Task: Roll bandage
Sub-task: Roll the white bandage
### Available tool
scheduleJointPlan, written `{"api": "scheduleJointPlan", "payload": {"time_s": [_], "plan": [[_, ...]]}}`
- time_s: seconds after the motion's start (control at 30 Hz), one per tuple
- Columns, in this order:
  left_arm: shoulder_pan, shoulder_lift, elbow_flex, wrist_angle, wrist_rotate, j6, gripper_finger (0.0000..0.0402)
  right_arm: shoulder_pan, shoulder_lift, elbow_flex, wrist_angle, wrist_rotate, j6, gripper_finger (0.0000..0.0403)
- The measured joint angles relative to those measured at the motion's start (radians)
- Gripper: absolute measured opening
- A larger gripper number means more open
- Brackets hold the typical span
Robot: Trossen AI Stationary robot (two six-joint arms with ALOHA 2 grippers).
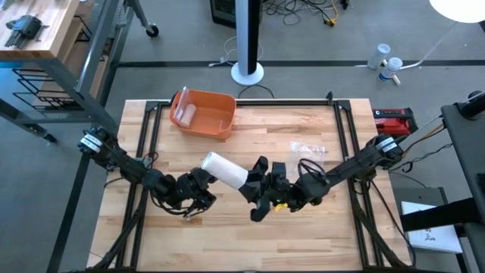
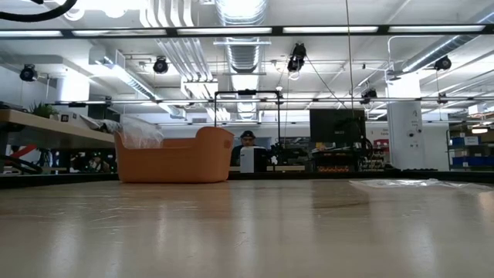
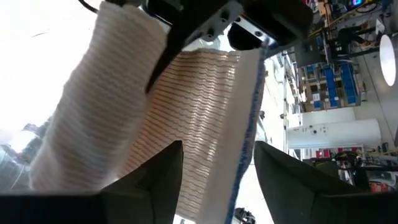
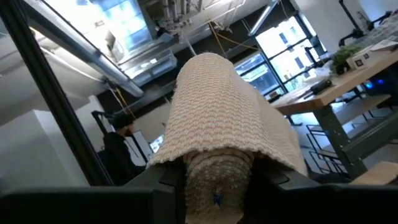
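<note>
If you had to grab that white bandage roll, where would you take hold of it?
I'd grip the bandage roll across its round body near one end, coming in along its axis. It is a short cylinder held up between the left gripper and the right gripper, and the right wrist view shows fingers already pinching one end, under the loose outer wrap.

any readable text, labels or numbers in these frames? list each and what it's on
None can be read.
Red device beside the table's right edge: no legible marking.
White sheet on the dark stand at right: dark marks, too small to read.
Clear packet on the table: print too blurred.
Bandage, held between both end effectors: no print visible.
Orange bin: no label visible.
</note>
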Motion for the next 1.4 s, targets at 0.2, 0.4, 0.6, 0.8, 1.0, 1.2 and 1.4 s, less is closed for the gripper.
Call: {"api": "scheduleJointPlan", "payload": {"time_s": [0.2,0.4,0.6,0.8,1.0,1.2,1.4], "plan": [[0.0,0.0,0.0,0.0,0.0,-0.001,0.0182,0.0,0.0,-0.012,-0.014,0.02,0.009,0.0093],[-0.001,0.0,0.0,-0.013,-0.015,-0.005,0.0182,0.0,0.0,-0.021,-0.014,0.047,0.014,0.009],[-0.001,0.0,-0.001,-0.066,-0.016,-0.037,0.0182,-0.005,0.0,-0.021,-0.013,0.047,0.032,0.0094],[0.0,0.0,-0.001,-0.069,-0.016,-0.032,0.0182,-0.007,0.0,-0.022,-0.025,0.049,0.058,0.009],[0.0,0.0,-0.001,-0.068,-0.017,-0.029,0.0178,-0.006,0.0,-0.023,-0.034,0.081,0.055,0.0092],[0.0,0.0,-0.001,-0.059,-0.019,-0.039,0.0144,-0.006,-0.008,-0.023,-0.027,0.078,0.039,0.0092],[-0.001,0.0,0.003,-0.051,-0.071,-0.089,0.0083,-0.006,-0.008,-0.023,-0.028,0.069,0.035,0.0091]]}}
